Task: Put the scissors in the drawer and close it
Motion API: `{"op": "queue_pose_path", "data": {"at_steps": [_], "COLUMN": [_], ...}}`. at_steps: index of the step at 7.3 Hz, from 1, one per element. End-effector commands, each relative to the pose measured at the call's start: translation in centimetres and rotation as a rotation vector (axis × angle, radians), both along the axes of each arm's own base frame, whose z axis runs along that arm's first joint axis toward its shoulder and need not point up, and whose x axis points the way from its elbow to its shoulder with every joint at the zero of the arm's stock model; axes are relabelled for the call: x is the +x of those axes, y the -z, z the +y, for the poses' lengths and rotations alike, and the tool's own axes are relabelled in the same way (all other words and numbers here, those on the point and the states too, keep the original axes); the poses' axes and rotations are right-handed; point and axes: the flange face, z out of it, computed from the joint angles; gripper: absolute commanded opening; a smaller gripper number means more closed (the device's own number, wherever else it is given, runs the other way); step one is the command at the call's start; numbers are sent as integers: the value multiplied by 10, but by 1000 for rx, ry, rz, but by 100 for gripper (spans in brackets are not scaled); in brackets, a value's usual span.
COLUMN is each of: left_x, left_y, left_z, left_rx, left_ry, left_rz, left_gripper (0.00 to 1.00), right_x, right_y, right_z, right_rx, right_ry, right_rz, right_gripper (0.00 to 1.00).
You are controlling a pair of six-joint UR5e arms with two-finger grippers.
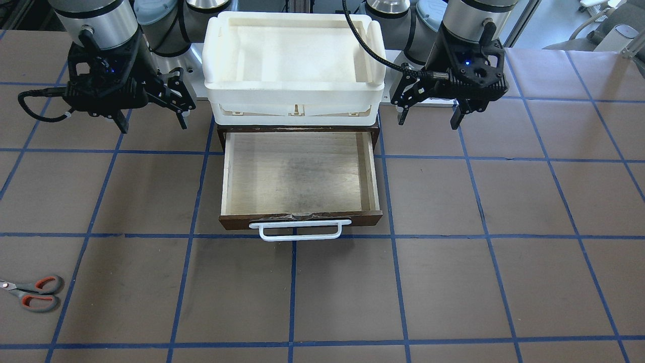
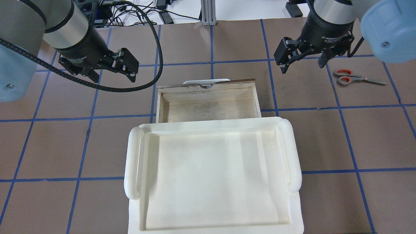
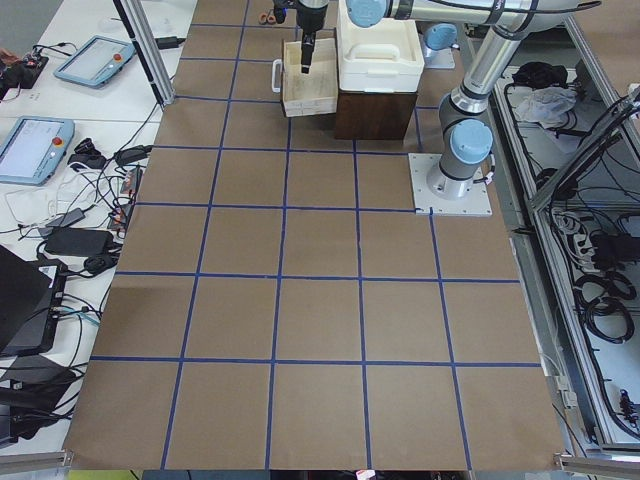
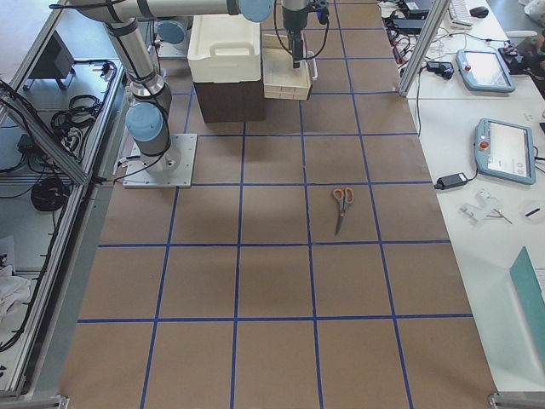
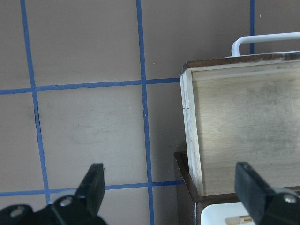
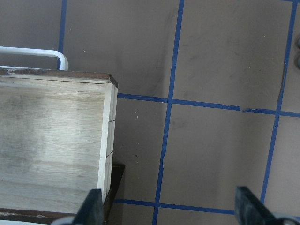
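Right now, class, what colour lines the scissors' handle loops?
Orange-red, on the scissors; clearest in the front-facing view.

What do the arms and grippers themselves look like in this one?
The left arm and right arm are silver-grey tubes with pale blue joint caps. The left gripper and right gripper are black, angular two-finger units, each showing a small blue light. A black braided cable runs to the left wrist.

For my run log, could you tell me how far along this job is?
Done: the drawer stands open, empty. In hand: nothing; left gripper and right gripper hang open beside it. Left: the scissors lie on the table out on the robot's right side; they must be picked up, put inside, and the drawer shut.
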Motion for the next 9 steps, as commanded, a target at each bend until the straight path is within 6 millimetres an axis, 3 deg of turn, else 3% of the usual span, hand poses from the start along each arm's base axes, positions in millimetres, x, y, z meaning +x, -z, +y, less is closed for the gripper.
{"op": "queue_pose_path", "data": {"at_steps": [1,4,6,8,9], "left_x": [0,1,1,1,0], "left_y": [-2,-2,-1,-2,-1], "left_z": [1,1,1,1,2], "left_rx": [-3,-2,-2,-3,-2], "left_ry": [0,-4,-4,-2,1], "left_rz": [-1,-3,-3,-3,-1], "left_gripper": [100,100,100,100,100], "right_x": [-1,-1,-5,-53,-72], "right_y": [2,1,11,16,34], "right_z": [0,-1,-10,-24,-38], "right_rx": [6,1,17,24,57], "right_ry": [-5,-15,-139,-245,-296], "right_rz": [0,2,8,7,0], "right_gripper": [100,100,100,100,100]}}
